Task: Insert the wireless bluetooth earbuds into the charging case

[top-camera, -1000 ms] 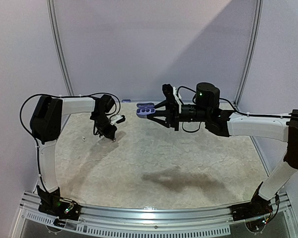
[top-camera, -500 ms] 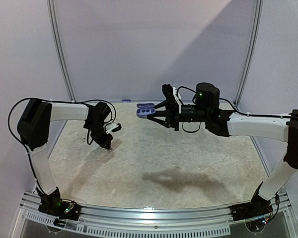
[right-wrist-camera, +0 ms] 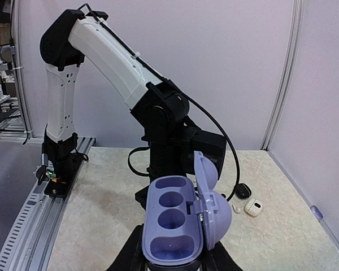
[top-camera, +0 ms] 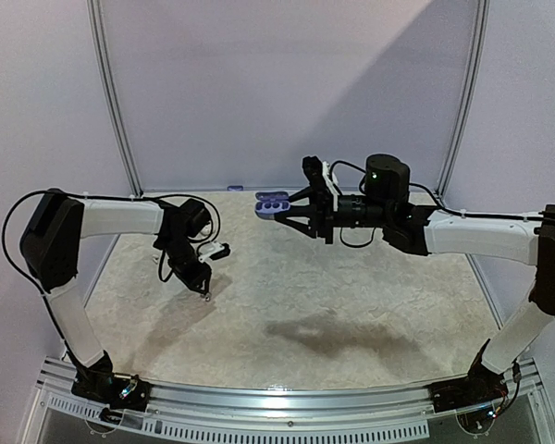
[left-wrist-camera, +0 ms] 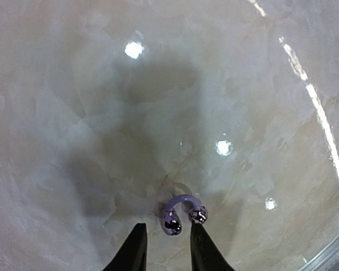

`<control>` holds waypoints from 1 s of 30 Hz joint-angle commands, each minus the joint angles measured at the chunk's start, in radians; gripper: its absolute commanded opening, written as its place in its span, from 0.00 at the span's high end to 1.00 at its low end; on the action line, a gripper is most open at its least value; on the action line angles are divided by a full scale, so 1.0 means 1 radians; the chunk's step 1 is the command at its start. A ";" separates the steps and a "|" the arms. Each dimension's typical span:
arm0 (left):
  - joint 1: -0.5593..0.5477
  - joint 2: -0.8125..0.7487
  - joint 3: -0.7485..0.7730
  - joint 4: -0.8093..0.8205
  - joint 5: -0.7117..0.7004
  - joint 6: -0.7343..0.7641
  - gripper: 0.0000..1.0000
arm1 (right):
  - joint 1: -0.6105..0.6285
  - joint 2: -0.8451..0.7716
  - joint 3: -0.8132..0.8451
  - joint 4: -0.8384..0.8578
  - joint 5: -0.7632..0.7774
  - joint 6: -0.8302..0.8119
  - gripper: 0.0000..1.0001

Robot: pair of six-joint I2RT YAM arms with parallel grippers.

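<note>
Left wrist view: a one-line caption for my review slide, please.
Purple clip-style earbud lying on the marbled table, just ahead of the left gripper with its fingertips parted.

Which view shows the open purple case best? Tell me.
Right wrist: the purple case fills the foreground, lid open, wells empty. Top external shows it only small and distant; left wrist shows none of it.

Charging case (right-wrist-camera: 178, 226): lavender in + out.
Earbud (left-wrist-camera: 179, 200): lavender arc, silvery ends.
Table (top-camera: 351, 277): beige, marbled.
Arms (top-camera: 472, 236): wht shells, blk joints.
</note>
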 commanded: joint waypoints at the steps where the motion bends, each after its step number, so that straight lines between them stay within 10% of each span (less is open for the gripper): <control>1: -0.001 -0.027 0.022 -0.069 0.033 0.032 0.69 | 0.002 -0.036 -0.022 0.000 0.017 0.012 1.00; 13: 0.089 -0.156 0.104 -0.179 0.270 0.169 0.59 | 0.008 -0.018 0.000 0.008 -0.007 0.028 1.00; 21: 0.220 -0.401 0.159 -0.445 0.470 0.373 0.35 | 0.039 0.100 0.126 0.037 -0.070 0.057 1.00; 28: 0.269 -0.683 -0.190 -0.037 0.379 0.244 0.12 | 0.043 0.181 0.179 0.122 -0.108 0.116 1.00; 30: 0.266 -0.665 -0.244 0.080 0.267 0.206 0.23 | 0.045 0.189 0.182 0.125 -0.109 0.117 1.00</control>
